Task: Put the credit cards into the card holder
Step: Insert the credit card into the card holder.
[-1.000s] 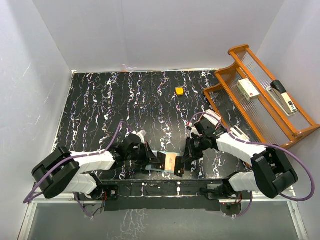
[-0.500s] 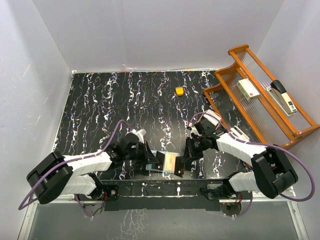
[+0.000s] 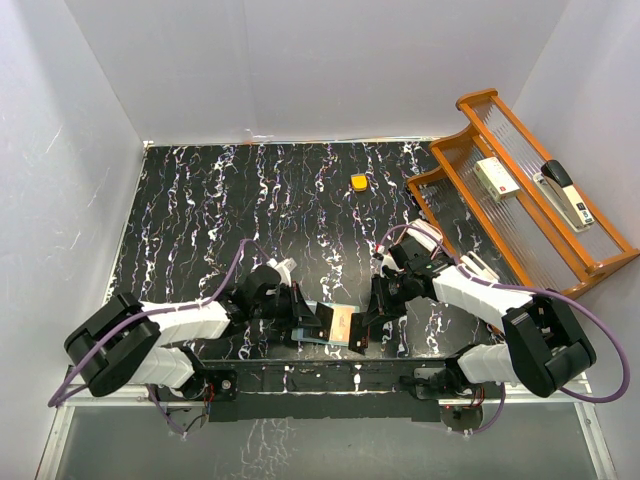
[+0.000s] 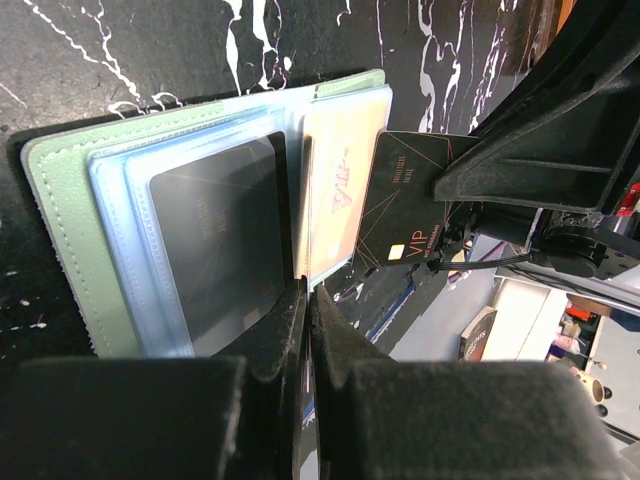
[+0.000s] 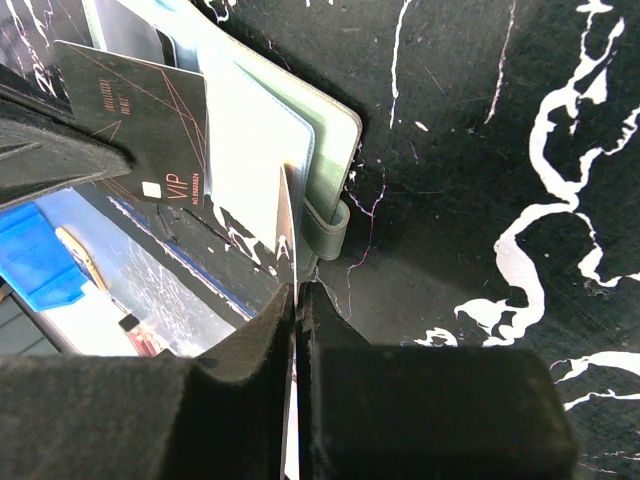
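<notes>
The pale sage-green bifold card holder with clear plastic leaves (image 4: 60, 240) is found lying open on the black white-veined tabletop (image 3: 220, 220), close to its near edge and between the two arms. The left tool (image 4: 305, 300) is clenched on a dark VIP card seen edge-on. The right tool (image 5: 297, 295) is likewise clenched, on a thin brownish strip (image 5: 284, 225) seen edge-on. Whether that strip is a card or a leaf cannot be told.

One dark rectangular card (image 4: 215, 250) is seated in a sleeve, and a yellow-tan card (image 4: 340, 180) is seated in the sleeve beside it. Another dark card with gold lines and VIP lettering (image 4: 410, 200) is noted outside the sleeves. It overlaps the holder's outer edge on the right tool's side, and its long axis is parallel to that of the yellow-tan card. It is judged that it must be carried towards the left tool to enter a sleeve. In the overhead view it is judged nearer the right tool.

Whether the right tool grips this card cannot be made out. The sleeve openings are not discernible.
</notes>
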### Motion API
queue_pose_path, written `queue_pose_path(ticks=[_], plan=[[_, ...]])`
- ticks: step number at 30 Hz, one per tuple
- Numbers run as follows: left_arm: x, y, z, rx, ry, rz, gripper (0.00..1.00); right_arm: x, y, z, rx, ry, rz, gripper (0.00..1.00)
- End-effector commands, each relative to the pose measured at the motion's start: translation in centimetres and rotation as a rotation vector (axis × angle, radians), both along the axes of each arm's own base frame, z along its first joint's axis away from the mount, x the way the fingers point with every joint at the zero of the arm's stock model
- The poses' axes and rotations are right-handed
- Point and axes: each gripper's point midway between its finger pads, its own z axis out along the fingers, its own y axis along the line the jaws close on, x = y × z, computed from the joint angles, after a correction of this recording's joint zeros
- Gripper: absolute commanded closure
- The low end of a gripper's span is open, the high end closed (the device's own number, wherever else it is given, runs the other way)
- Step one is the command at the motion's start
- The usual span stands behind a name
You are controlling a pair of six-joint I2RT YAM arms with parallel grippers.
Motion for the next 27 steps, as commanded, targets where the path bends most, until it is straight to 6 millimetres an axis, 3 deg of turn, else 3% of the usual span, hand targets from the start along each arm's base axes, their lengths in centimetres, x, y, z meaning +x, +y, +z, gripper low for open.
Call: queue_pose_path(ticks=[1, 12, 27], plan=[[0.1, -0.1, -0.2, -0.015, -0.014, -0.014, 1.0, 0.7, -0.1, -0.2, -0.015, -0.046, -0.006, 1.0], [-0.1, 0.8, -2.7, 0.074, 0.037, -0.001, 1.0, 0.6, -0.3, 0.1, -0.019, -0.049, -0.007, 1.0], [0.6, 1.1, -3.8, 0.129, 0.057, 0.044, 1.0, 0.3, -0.4, -0.1, -0.016, -0.045, -0.011, 1.0]])
